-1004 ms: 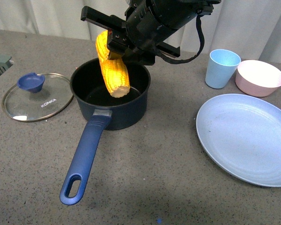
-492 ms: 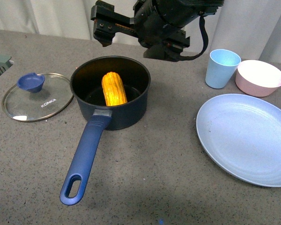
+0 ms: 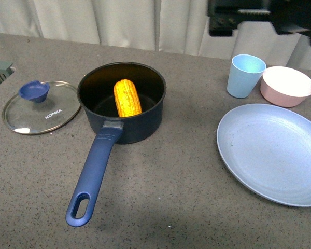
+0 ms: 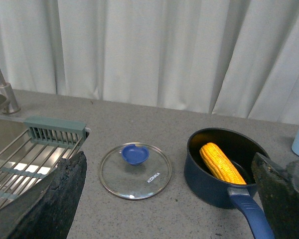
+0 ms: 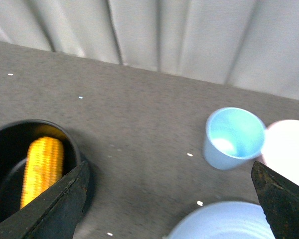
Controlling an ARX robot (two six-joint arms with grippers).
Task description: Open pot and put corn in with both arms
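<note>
**Corn in the open pot, both hands empty**

The corn (image 3: 127, 97) lies inside the pot (image 3: 145, 122), resting on the black bottom with one end toward the handle (image 3: 93, 176), which points toward the near edge of the counter (image 3: 160, 197). The pot has no cover on it: the glass lid (image 3: 40, 107) sits flat on the counter just beside it on the left, blue knob up.

The right hand (image 5: 164, 199) is up in the air above the far right of the counter, over the blue cup (image 3: 245, 75). Its wrist view shows its two fingers (image 5: 55, 209) spread wide apart with nothing between them. The left hand (image 4: 169, 199) is likewise wide apart and grips nothing; its camera looks across at the lid, the pot and a sink (image 4: 20, 159) with a rack at the counter's left end.

A pink bowl (image 3: 287, 85) stands next to the cup, and a large pale-blue plate (image 3: 274, 153) lies in front of them.
</note>
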